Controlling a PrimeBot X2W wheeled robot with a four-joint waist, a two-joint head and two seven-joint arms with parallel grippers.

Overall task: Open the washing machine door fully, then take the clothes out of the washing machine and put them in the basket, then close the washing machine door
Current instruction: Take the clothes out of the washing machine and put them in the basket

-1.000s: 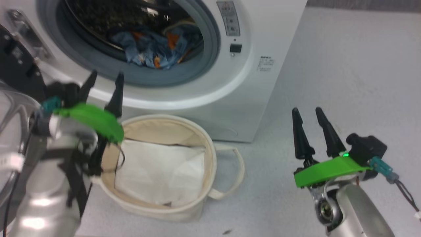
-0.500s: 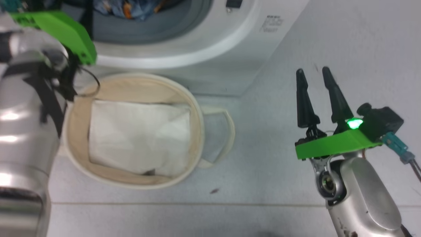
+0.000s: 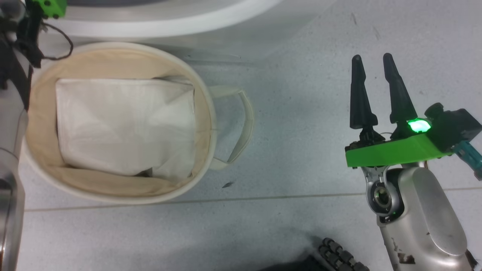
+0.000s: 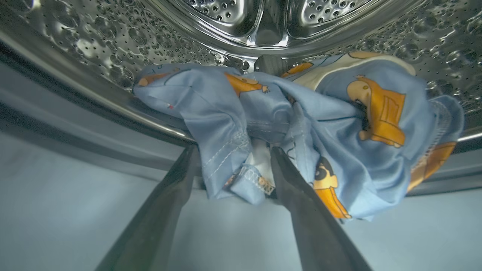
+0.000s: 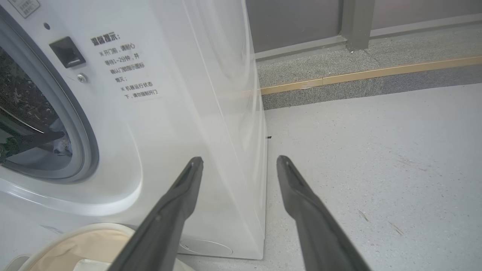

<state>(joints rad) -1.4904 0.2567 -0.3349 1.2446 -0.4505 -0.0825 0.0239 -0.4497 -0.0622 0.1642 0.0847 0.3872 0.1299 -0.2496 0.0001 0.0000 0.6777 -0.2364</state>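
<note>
In the left wrist view the clothes [image 4: 339,124], blue fabric with orange bears, lie bunched at the lip of the washing machine's steel drum [image 4: 263,22]. My left gripper [image 4: 234,154] is open, and a hanging fold of the fabric sits between its two fingers. The washing machine [image 5: 169,94] stands white on the left of the right wrist view. The washing machine door is out of view. Below the machine's front stands the cream basket [image 3: 209,113], holding a plain white sheet [image 3: 124,124]. My right gripper [image 3: 372,58] hangs open over bare floor to the basket's right, with nothing between its fingers.
My left forearm [image 3: 11,113] runs up the head view's left edge beside the basket. The grey gasket [image 4: 75,169] slopes below the drum lip. A stone ledge with a brass strip [image 5: 376,71] runs behind the machine. Part of my wheeled base [image 3: 339,256] shows at the bottom.
The head camera has tilted down, so the drum opening has left that view and the basket sits higher. My left gripper has gone out of the head view. The right gripper stays open.
</note>
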